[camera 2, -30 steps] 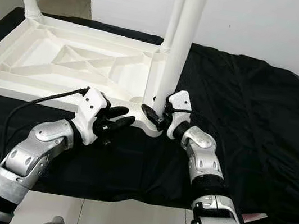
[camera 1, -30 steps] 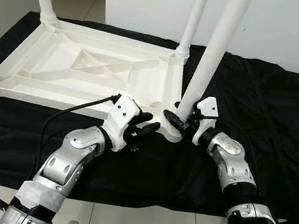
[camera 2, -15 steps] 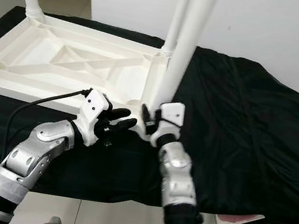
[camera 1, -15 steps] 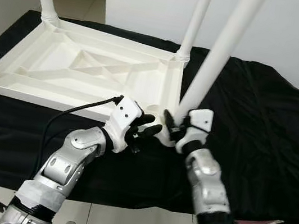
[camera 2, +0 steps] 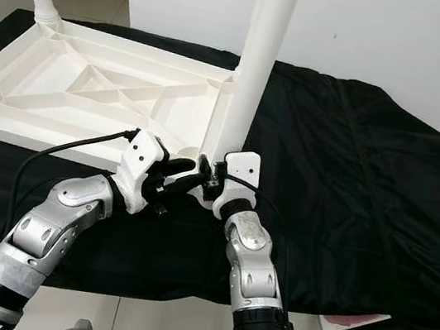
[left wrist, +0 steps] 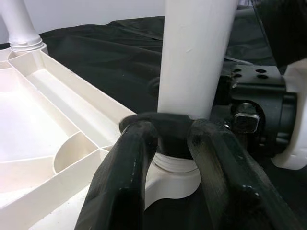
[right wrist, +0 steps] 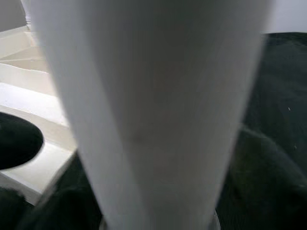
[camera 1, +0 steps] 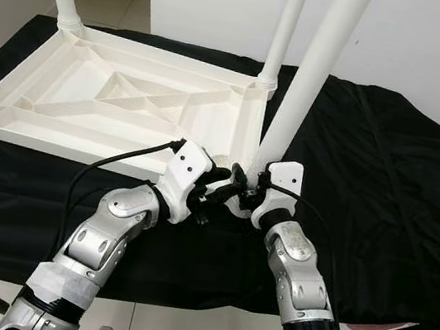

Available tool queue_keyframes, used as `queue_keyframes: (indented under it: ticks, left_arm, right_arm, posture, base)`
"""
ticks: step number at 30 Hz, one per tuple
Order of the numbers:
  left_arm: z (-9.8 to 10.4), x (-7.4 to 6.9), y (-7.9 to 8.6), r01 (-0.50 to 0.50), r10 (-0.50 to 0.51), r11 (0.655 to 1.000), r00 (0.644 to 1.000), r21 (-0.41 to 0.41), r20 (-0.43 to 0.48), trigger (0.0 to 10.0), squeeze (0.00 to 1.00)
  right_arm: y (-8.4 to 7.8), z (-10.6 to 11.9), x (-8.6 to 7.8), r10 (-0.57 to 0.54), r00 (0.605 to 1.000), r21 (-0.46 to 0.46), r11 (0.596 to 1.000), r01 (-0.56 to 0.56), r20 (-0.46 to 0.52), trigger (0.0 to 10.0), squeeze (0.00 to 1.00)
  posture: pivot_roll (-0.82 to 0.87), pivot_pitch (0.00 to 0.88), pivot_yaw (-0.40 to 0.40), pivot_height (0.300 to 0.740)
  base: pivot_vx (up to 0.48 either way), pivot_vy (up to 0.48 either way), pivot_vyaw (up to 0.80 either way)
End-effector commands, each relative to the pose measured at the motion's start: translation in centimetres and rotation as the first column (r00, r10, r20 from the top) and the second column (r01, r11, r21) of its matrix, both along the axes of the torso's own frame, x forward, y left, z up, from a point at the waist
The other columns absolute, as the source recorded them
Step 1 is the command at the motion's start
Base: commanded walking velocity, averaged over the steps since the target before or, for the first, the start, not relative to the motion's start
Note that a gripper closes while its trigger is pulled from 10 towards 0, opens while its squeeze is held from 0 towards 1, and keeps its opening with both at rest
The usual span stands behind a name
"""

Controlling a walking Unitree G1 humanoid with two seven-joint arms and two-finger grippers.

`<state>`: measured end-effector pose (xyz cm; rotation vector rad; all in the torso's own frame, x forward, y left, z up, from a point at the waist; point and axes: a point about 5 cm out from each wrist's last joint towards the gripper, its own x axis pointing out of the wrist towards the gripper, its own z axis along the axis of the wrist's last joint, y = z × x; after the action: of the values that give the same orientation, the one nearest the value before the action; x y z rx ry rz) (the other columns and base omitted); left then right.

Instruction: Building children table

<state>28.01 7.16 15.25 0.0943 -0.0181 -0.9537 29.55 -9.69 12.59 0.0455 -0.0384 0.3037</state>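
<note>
- White moulded plastic is what I'm working with: the table top point(camera 1: 128, 109) lies upside down across the upper left of the head view, ribbed underside up, and the leg point(camera 1: 303, 90) I'm fitting rises from its near right corner socket point(left wrist: 170, 170), just right of centre.
- I judge the leg light, hollow and stiff, but smooth and round, so it could slip or twist in the fingers; being long, it will lever hard on the socket if I tilt it.
- Best hold, to my mind, is low down, right above the socket, where my right claw is now.
- My right gripper point(camera 1: 243, 187) is wrapped on the base of the leg from the near side; its wrist view is close against the white shaft, and I read it as clamped on the leg.
- My left gripper point(left wrist: 170, 143) reaches in from the left, its two fingers point(left wrist: 127, 167) parted a little and just short of the leg's foot at the socket collar, not yet steadying it.
- Black cloth point(camera 1: 394, 176) is spread under everything, and three more legs, such as the one at the far right corner point(camera 1: 288, 25), already stand in the other corners.
</note>
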Motion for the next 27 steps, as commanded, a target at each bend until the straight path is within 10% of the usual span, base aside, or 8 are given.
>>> queue_keyframes:
  ticks: [1, 6, 7, 22, 23, 25, 26, 27]
  left_arm:
    - [-0.3, -0.1, -0.2, 0.036, -0.036, 0.999, 0.999, 0.006, -0.021, 10.0, 0.0]
    - [-0.4, -0.4, -0.3, 0.037, -0.037, 0.999, 0.999, 0.004, -0.025, 10.0, 0.0]
    - [-0.4, -0.6, -0.4, 0.039, -0.039, 0.999, 0.999, 0.005, -0.026, 10.0, 0.0]
    - [0.0, 0.0, 0.2, 0.039, -0.038, 0.999, 0.999, 0.018, -0.022, 10.0, 0.0]
    - [0.1, 0.0, 0.3, 0.041, -0.041, 0.999, 0.999, 0.022, -0.021, 10.0, 0.0]
    - [0.1, 0.0, 0.4, 0.042, -0.042, 0.999, 0.999, 0.026, -0.02, 10.0, 0.0]
    - [0.2, 0.0, 0.5, 0.04, -0.039, 0.999, 0.999, 0.027, -0.019, 10.0, 0.0]
    - [0.2, 0.0, 0.5, 0.04, -0.039, 0.999, 0.999, 0.027, -0.019, 10.0, 0.0]
  right_arm:
    - [-0.5, -0.2, -0.1, -0.015, 1.0, 0.006, 1.0, 0.015, -0.018, 10.0, 1.0]
    - [-1.0, -0.1, -0.3, 0.062, 0.998, -0.043, 0.997, -0.063, -0.011, 10.0, 1.0]
    - [-1.2, 0.0, -0.5, 0.128, 0.992, -0.075, 0.989, -0.129, -0.006, 10.0, 0.0]
    - [-1.2, 1.5, 3.7, 0.471, 0.882, -0.291, 0.841, -0.456, -0.023, 10.0, 0.0]
    - [-0.6, 1.5, 4.3, 0.495, 0.868, -0.297, 0.824, -0.483, -0.039, 8.4, 0.0]
    - [-0.2, 1.6, 4.6, 0.512, 0.858, -0.298, 0.812, -0.502, -0.051, 8.4, 0.0]
    - [0.0, 1.6, 4.9, 0.52, 0.852, -0.296, 0.806, -0.512, -0.058, 3.6, 0.0]
    - [0.0, 1.6, 4.9, 0.52, 0.852, -0.296, 0.806, -0.512, -0.058, 3.6, 0.0]
  posture:
    - [-0.06, 0.015, -0.033, 0.74]
    - [-0.05, 0.031, -0.04, 0.74]
    - [-0.05, 0.033, -0.039, 0.74]
    - [0.0, 0.016, 0.012, 0.74]
    - [0.01, 0.02, 0.014, 0.74]
    - [0.01, 0.02, 0.014, 0.74]
    - [0.03, 0.02, 0.007, 0.74]
    - [0.03, 0.02, 0.007, 0.74]
  base:
    - [0.0, 0.0, 0.0]
    - [0.0, 0.0, 0.0]
    - [0.0, 0.0, 0.0]
    - [0.0, 0.0, 0.0]
    - [0.0, 0.0, 0.0]
    - [0.0, 0.0, 0.0]
    - [0.0, 0.0, 0.0]
    - [0.0, 0.0, 0.0]
